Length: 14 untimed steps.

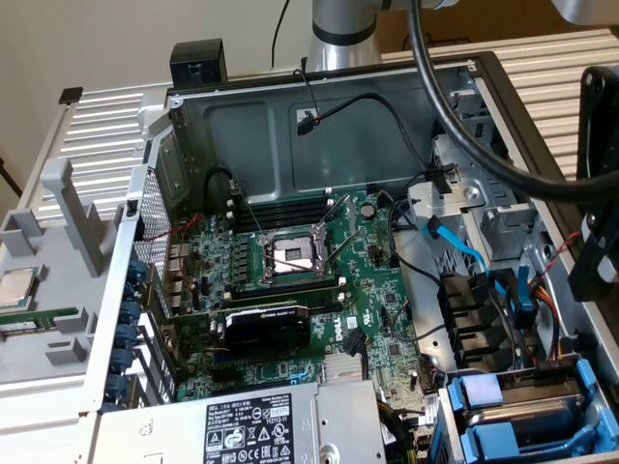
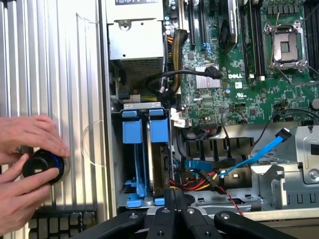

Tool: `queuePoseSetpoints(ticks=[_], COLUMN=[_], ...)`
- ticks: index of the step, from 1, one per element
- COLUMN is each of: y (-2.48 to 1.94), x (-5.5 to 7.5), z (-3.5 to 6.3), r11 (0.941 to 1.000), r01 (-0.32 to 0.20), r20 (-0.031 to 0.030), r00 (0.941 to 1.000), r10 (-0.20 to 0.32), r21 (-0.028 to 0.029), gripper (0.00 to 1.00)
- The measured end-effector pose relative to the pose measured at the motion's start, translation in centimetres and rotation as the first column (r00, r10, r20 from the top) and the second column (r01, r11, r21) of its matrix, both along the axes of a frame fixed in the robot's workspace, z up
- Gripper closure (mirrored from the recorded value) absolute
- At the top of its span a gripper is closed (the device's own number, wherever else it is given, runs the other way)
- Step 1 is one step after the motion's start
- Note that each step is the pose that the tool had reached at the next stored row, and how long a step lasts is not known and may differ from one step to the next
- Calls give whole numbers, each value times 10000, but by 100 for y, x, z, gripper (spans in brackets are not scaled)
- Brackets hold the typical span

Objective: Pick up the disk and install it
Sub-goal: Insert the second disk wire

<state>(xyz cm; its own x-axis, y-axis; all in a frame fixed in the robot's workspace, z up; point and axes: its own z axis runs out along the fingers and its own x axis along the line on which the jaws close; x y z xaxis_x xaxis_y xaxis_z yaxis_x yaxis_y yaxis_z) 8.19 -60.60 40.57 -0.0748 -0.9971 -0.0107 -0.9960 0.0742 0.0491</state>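
Observation:
Two bright blue carrier frames (image 2: 134, 130) stand side by side on edge in the drive bay at a corner of the open computer case. The disk (image 2: 149, 159) shows as a thin silver edge between them, seated in the bay. In the exterior view the blue carriers (image 1: 527, 430) lie at the lower right corner of the case. My gripper (image 2: 173, 198) hangs just above the end of that bay, near the red and yellow wires. Its black fingers are shut together with nothing between them.
A person's hands (image 2: 27, 149) hold a small black round part (image 2: 44, 167) on the ribbed metal table beside the case. Inside the case are the motherboard (image 1: 290, 280), a grey power-supply box (image 1: 251, 425), a blue cable (image 2: 259, 152) and loose black cables. A small CPU chip (image 1: 17, 286) rests on a grey tray outside.

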Motion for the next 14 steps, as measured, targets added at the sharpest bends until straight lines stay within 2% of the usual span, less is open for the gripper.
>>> queuePoseSetpoints(ticks=[14], y=[0], x=[0], z=[1], r11=[10000], r01=[0], r20=[0], r00=[10000], r10=[0], r21=[-2], gripper=[89])
